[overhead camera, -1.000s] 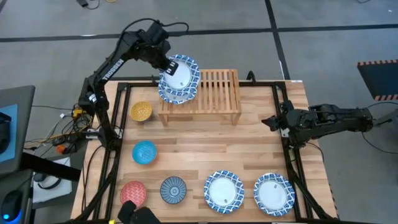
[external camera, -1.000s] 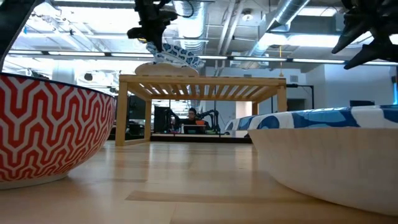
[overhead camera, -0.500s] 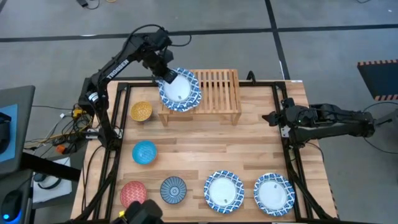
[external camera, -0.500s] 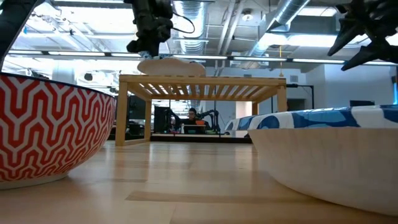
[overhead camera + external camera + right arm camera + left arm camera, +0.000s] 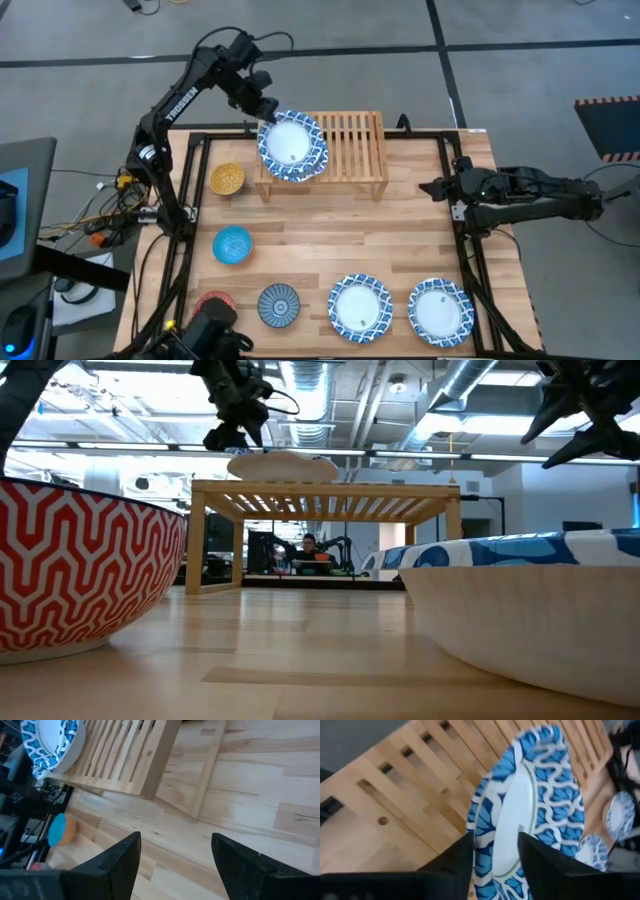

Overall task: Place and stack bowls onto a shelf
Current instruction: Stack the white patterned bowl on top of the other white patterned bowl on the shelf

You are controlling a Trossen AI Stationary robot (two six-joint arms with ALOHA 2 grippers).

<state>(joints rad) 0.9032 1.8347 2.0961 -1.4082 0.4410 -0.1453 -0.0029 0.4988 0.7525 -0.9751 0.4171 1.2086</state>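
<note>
A white bowl with a blue patterned rim (image 5: 292, 146) lies in another on the left end of the light-wood shelf (image 5: 350, 145). The low view shows the stack (image 5: 282, 463) resting on the slats. My left gripper (image 5: 263, 108) hangs open just above its far-left rim, which shows between the fingers in the left wrist view (image 5: 495, 855). My right gripper (image 5: 435, 188) waits open over the table's right edge. On the table stand the yellow (image 5: 227, 179), light blue (image 5: 232, 244), red (image 5: 205, 298) and dark blue (image 5: 279, 305) bowls and two more white ones (image 5: 360, 307) (image 5: 440, 311).
The shelf's middle and right slats (image 5: 360, 135) are bare. A dark object (image 5: 215, 325) at the table's near edge covers part of the red bowl. A person (image 5: 310, 545) sits far behind the table.
The white bowl, tilted above the shelf a second ago, has come down into another white bowl already on the shelf's left end. My left gripper has lowered with it and is now opening at the rim.
</note>
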